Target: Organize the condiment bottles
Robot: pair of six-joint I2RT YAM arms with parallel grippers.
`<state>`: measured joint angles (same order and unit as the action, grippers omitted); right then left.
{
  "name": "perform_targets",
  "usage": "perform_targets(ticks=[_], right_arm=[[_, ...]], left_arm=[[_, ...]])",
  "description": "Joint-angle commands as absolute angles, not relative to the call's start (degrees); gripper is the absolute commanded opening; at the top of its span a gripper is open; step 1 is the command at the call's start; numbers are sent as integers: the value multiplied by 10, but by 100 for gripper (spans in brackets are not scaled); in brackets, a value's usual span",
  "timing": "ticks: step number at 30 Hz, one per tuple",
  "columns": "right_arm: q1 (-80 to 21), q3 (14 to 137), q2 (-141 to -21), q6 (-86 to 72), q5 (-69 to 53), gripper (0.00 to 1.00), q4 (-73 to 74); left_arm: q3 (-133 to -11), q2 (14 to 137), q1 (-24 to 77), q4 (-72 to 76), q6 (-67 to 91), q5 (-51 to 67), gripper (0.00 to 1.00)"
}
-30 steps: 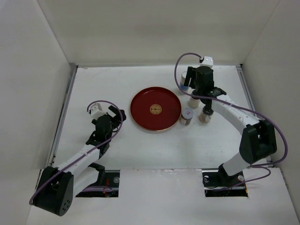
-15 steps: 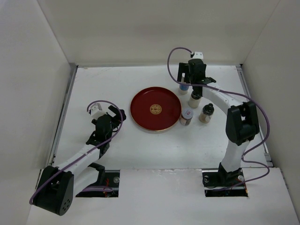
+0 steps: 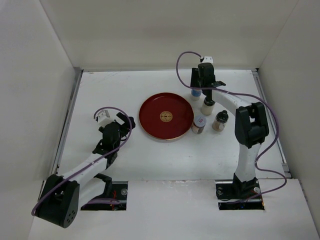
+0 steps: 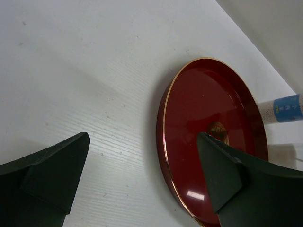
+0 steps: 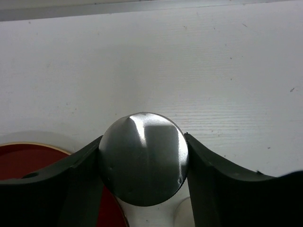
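lifting straight up and slowly looks wise, since the right gripper point(image 3: 201, 86) is clamped on the shiny cap of the white blue-banded bottle point(image 5: 143, 158), just beyond the red tray point(image 3: 150, 107)'s far right rim, close beside a tan bottle point(image 3: 208, 106).

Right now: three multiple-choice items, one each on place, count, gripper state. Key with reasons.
1. Where do the condiment bottles stand relative to the red tray? A on it; B on the table to its right; C to its left.
2. How many bottles? A two; B six; C four.
3. The right gripper is: A shut on the blue-banded bottle at its silver cap; B open over the tray; C out of view.
Key: 1 B, none stands on the tray; 2 C, blue-banded bottle, two tan dark-capped bottles, short pale-lidded jar; 3 A, its fingers press both sides of the cap.
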<state>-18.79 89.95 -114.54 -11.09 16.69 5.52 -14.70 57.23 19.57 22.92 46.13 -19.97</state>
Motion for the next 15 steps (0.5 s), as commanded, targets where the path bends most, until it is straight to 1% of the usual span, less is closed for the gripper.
perform_targets(ticks=[1, 3, 8, 12, 15], right_arm=[[-188, 911, -1114, -106, 191, 61, -10], [-202, 895, -1081, -92, 210, 57, -41], [-244, 863, -999, -63, 240, 56, -84], [-299, 860, -991, -69, 222, 55, -82], [-342, 869, -1018, -80, 208, 55, -87]], left_arm=[[-143, 577, 201, 269, 453, -196, 100], [-143, 577, 199, 267, 453, -192, 100], [-142, 578, 203, 279, 454, -193, 100], [-140, 576, 203, 280, 457, -192, 100], [-138, 576, 197, 280, 459, -187, 100]])
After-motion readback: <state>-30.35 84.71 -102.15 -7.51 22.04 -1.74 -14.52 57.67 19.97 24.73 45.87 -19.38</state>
